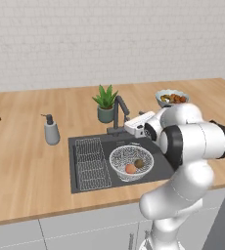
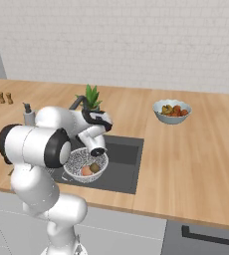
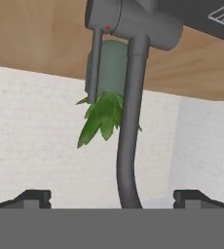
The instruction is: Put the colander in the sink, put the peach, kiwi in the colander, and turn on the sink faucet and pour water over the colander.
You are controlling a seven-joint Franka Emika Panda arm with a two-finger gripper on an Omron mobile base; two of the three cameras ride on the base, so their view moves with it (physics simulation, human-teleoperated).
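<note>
- Two fruits lie in the round silvery-white wire-mesh colander (image 1: pixel 130 162): the small pinkish-orange peach (image 1: pixel 130 169) and, just beside it, the dull brown egg-shaped kiwi (image 1: pixel 139 163).
- That colander sits inside the dark grey rectangular sink (image 1: pixel 85 142), next to the flat wire grid rack (image 1: pixel 91 163).
- Behind the basin stands the dark grey metal faucet (image 3: pixel 129 146), its post running between the gripper (image 3: pixel 112 197) tips in the hand view; the fingers are spread wide and grasp nothing.
- Beyond the tap, a green potted plant (image 1: pixel 105 103) stands on the wooden counter (image 1: pixel 26 161).
- A grey soap pump bottle (image 1: pixel 51 130) and a pale bowl of fruit (image 1: pixel 171 98) flank the sink.
</note>
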